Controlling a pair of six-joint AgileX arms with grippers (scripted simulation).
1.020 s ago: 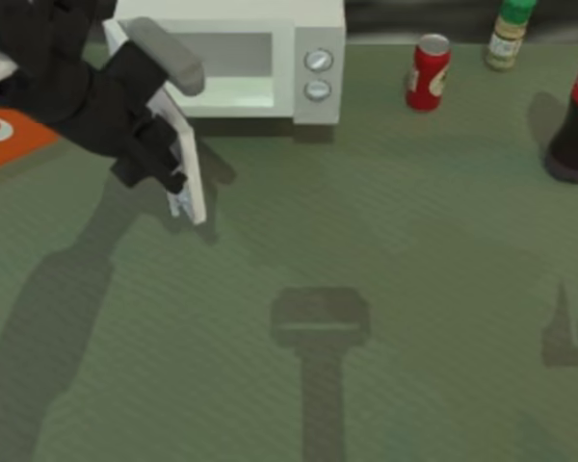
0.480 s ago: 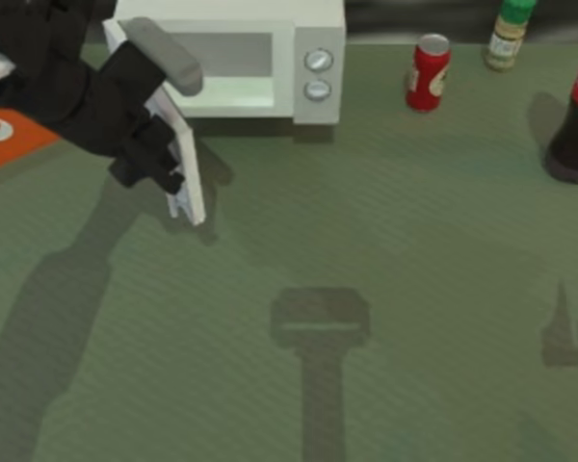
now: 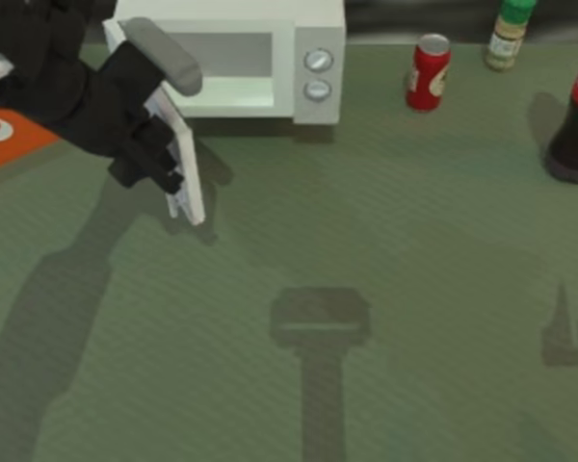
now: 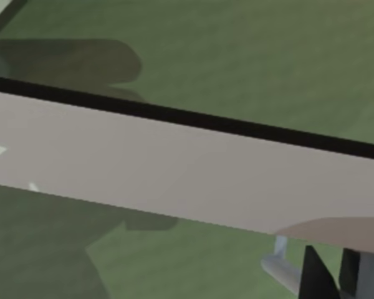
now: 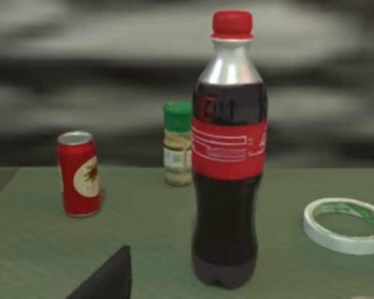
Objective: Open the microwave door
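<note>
- At the table's (image 3: 366, 289) back left, the microwave (image 3: 270, 58) stands open; no writing on it can be read.
- The left hand (image 3: 173, 188) grips the microwave door's (image 3: 188, 164) free edge.

microwave (image 3: 270, 38): white, far-left | microwave door (image 3: 188, 173): swung open, apparently edge-on

Left hand (image 3: 173, 188) probably hides door (image 3: 191, 168) edge.

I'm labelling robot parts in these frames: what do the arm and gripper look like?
Only the left arm shows in the top view: bulky black links carrying a rounded grey cylinder. The left gripper has black fingers with pale, silvery tips. No cables or markings are visible.
</note>
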